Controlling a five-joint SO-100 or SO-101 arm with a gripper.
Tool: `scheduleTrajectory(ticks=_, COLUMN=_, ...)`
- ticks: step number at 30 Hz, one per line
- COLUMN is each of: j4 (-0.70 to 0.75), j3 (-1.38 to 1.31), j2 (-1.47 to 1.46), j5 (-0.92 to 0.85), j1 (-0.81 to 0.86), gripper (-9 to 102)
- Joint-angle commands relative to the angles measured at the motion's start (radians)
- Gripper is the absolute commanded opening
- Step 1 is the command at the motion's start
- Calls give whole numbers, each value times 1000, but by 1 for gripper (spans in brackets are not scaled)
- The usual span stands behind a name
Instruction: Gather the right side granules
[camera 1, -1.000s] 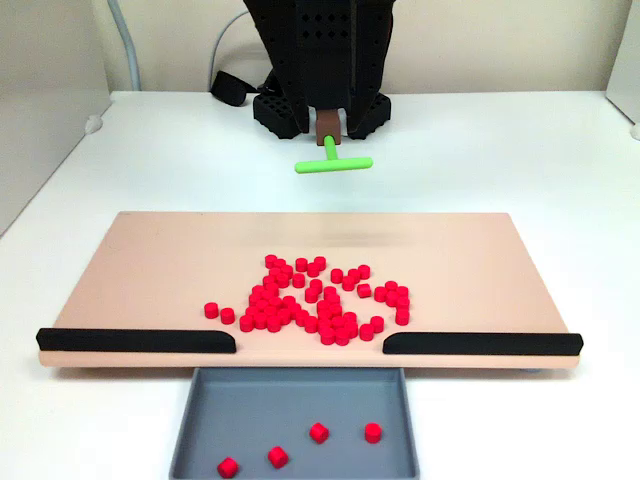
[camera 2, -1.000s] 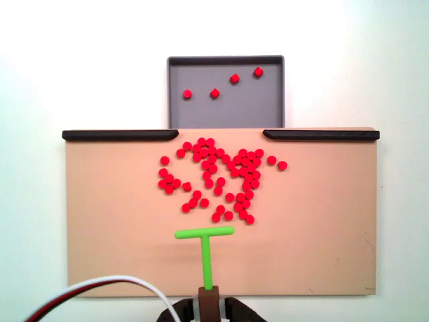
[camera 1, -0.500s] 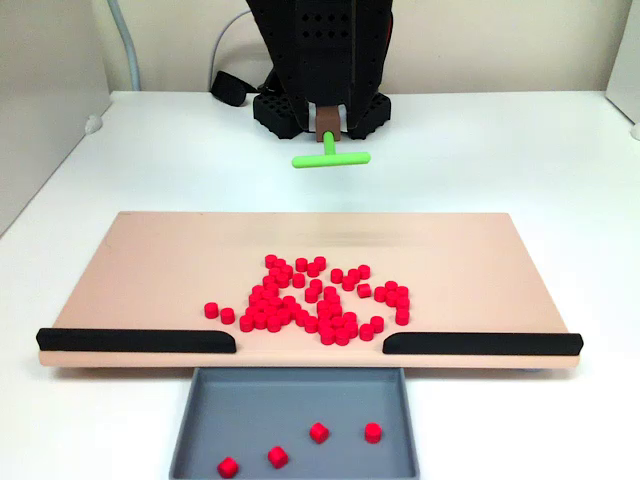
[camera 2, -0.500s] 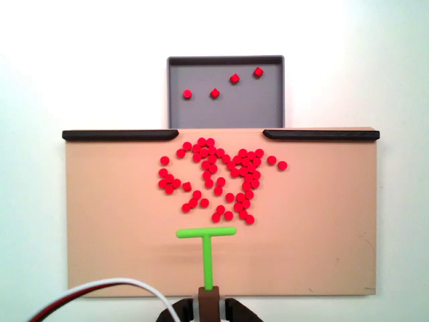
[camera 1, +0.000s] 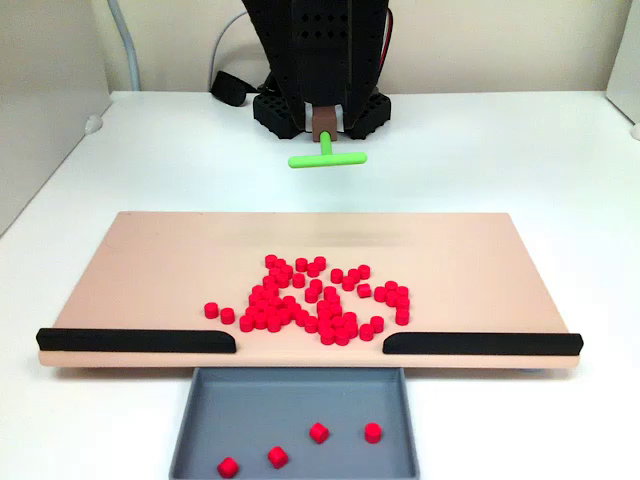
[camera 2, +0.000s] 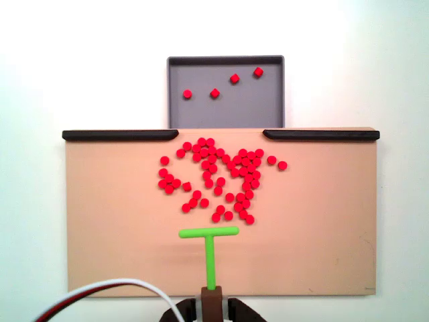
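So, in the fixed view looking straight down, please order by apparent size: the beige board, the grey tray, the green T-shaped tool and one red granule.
Largest to smallest:
1. beige board
2. grey tray
3. green T-shaped tool
4. one red granule

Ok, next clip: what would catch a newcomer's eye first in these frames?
First, the granules: dozens of bright red pellets clustered mid-board on the tan board, near the gap between its two black rails. Next, the green T-shaped tool, carried by the arm, its bar just short of the pile in a fixed view. Four more red pellets lie in the grey tray beyond the gap.
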Motion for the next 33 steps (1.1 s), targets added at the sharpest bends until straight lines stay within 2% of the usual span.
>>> scheduleTrajectory(ticks=1, j4=-5, j3=-21, j2=17, j5=12, j1=9, gripper=0)
scheduleTrajectory(ticks=11, j4=-5, j3=-21, j2=15, j5=11, j1=17, gripper=0)
scheduleTrajectory(ticks=19, j4=-5, j3=-21, j2=-29, j5=-63, j1=28, gripper=0)
scheduleTrajectory(ticks=26, j4=-5, j3=-21, j2=-37, j5=-227, j1=95, gripper=0)
scheduleTrajectory(ticks=33, j4=-6, j3=-21, j2=-35, j5=-482, j1=193, gripper=0)
